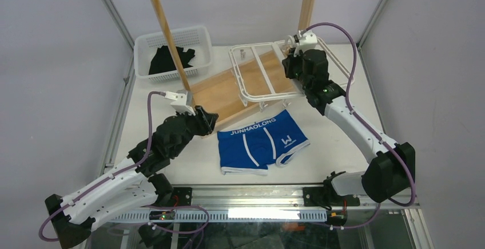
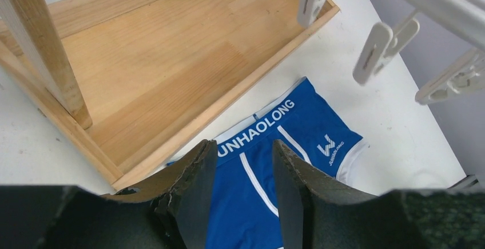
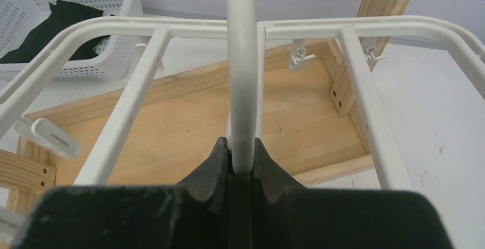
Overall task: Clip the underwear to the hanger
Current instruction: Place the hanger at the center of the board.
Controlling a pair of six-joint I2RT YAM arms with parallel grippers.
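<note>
Gripping the hook of the hanger (image 1: pixel 269 95), your right gripper (image 3: pixel 241 160) is clenched on it, with the white frame over the base of the wooden rack (image 1: pixel 223 97). Your left gripper (image 2: pixel 243 151) hangs with its 2 fingers spread, grasping nothing, above the waistband of the underwear (image 1: pixel 260 143), which lies flat on the table (image 1: pixel 343 160) just in front of that base.
</note>
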